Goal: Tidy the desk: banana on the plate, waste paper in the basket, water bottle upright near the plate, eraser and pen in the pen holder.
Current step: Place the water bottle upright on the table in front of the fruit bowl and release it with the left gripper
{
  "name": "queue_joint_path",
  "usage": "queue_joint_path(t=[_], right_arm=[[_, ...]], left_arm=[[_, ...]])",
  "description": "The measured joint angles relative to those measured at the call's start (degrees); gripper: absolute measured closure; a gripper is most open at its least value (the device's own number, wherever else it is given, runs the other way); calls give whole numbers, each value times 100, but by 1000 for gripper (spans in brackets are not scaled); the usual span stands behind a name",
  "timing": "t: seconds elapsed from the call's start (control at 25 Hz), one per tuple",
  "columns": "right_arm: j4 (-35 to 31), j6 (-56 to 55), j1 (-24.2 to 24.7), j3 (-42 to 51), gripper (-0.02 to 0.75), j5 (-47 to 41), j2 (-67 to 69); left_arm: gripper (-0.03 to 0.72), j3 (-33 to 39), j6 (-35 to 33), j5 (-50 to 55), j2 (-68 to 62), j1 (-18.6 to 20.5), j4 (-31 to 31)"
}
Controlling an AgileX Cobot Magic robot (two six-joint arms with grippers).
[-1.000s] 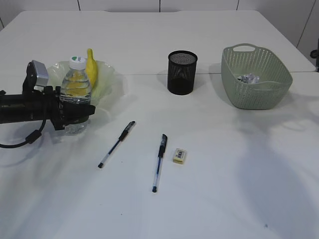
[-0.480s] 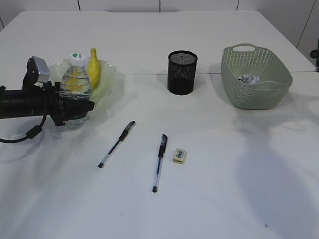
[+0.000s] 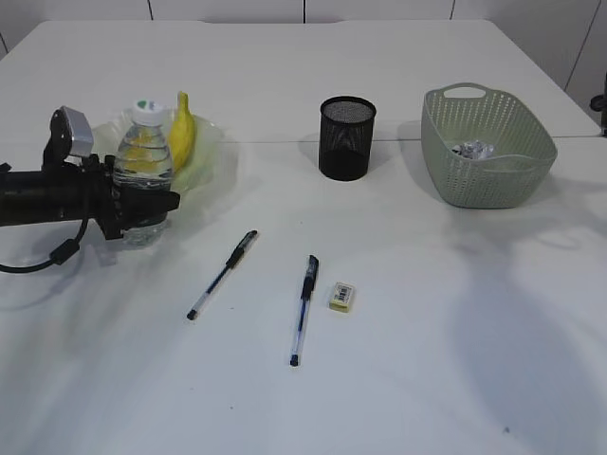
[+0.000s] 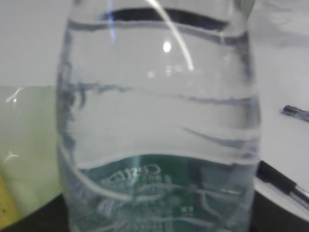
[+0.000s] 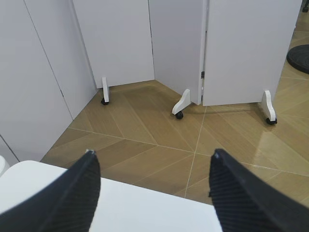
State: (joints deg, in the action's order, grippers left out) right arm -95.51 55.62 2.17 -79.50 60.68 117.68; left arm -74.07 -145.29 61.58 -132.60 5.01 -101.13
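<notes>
Left gripper (image 3: 152, 216) clamps the upright water bottle (image 3: 144, 161) low on its body, near-left beside the plate (image 3: 216, 152). Thin, slippery plastic, part-filled: probably flexes under pressure. Right gripper (image 5: 153, 186) open, empty.

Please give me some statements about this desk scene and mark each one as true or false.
1. The left gripper holds the water bottle upright. True.
2. Both pens are in the pen holder. False: both pens lie on the table.
3. The banana is on the plate. True.
4. The basket is empty. False: crumpled waste paper lies inside.
5. The eraser touches the basket. False: it lies apart, beside a pen.
</notes>
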Motion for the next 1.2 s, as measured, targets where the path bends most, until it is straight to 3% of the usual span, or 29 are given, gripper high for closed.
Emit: queue_joint_path(t=[0.56,0.92,1.2], right_arm=[[0,22,0,0,210,-15,0],[0,152,0,0,210,-15,0],[0,179,0,0,210,-15,0]], left_arm=[[309,0,0,148,-3,0,0],[309,0,0,161,-3,-306,10],[309,-2,0,170,-3,-317,10]])
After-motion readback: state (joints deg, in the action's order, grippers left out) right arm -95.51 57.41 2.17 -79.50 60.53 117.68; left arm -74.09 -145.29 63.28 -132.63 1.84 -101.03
